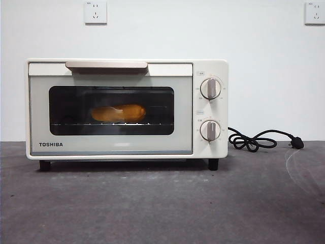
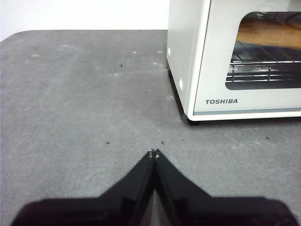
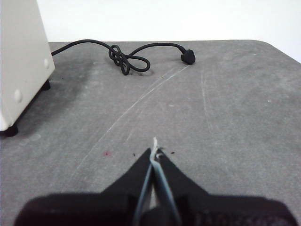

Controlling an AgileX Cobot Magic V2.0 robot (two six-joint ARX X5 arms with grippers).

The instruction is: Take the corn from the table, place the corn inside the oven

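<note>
The corn (image 1: pixel 120 113) lies on the wire rack inside the cream-white oven (image 1: pixel 127 147), behind its shut dark glass door; the left wrist view shows the corn (image 2: pixel 270 34) through the glass too. The oven stands on the dark grey table (image 1: pixel 162 203). My left gripper (image 2: pixel 154 153) hangs shut and holding nothing above the table, off the oven's (image 2: pixel 188 56) left front corner. My right gripper (image 3: pixel 154 151) is shut and holding nothing over the table to the right of the oven (image 3: pixel 21 61). Neither arm shows in the front view.
The oven's black cord (image 1: pixel 254 141) lies knotted on the table to the right, ending in a plug (image 1: pixel 297 143); the right wrist view shows the cord (image 3: pixel 124 59) too. Two wall sockets (image 1: pixel 95 12) sit on the white wall behind.
</note>
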